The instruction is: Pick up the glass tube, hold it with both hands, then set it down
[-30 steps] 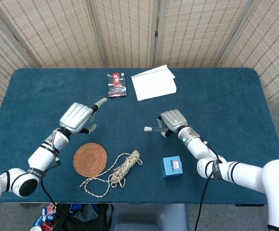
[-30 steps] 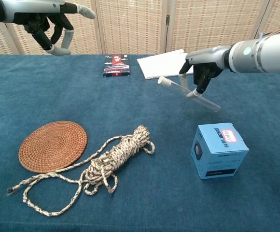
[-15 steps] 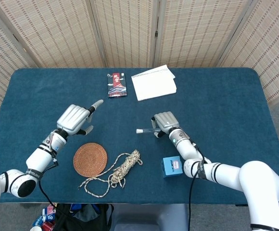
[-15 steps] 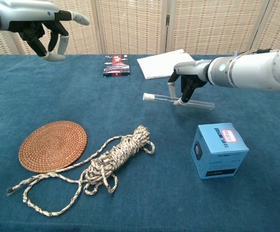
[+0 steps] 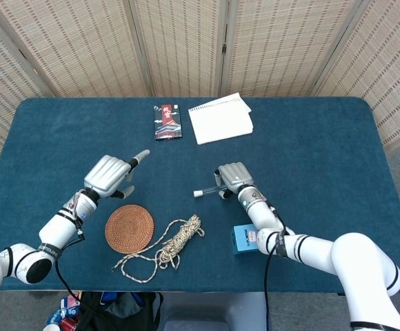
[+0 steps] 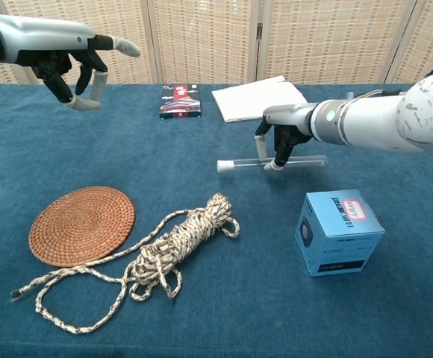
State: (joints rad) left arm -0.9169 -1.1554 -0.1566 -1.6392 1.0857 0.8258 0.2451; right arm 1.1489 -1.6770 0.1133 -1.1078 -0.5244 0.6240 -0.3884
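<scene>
Ample bare cloth around glass tube (image 6: 272, 162) (in right hand (image 6: 280, 139)), rope bundle nearest.

Glass tube (image 6: 272, 161): mid-length hidden behind fingers of right hand (image 6: 278, 138), in head view largely covered by that hand; red packet (image 5: 167, 121) print illegible; right arm (image 6: 396, 119) cut by chest-view edge.

A woven coaster (image 6: 82, 225), rope bundle (image 6: 164, 252) and blue box (image 6: 338, 232) sit along the bench's (image 5: 324, 145) near edge; a notepad (image 5: 220, 118) and red packet (image 5: 167, 121) lie by the far edge.
</scene>
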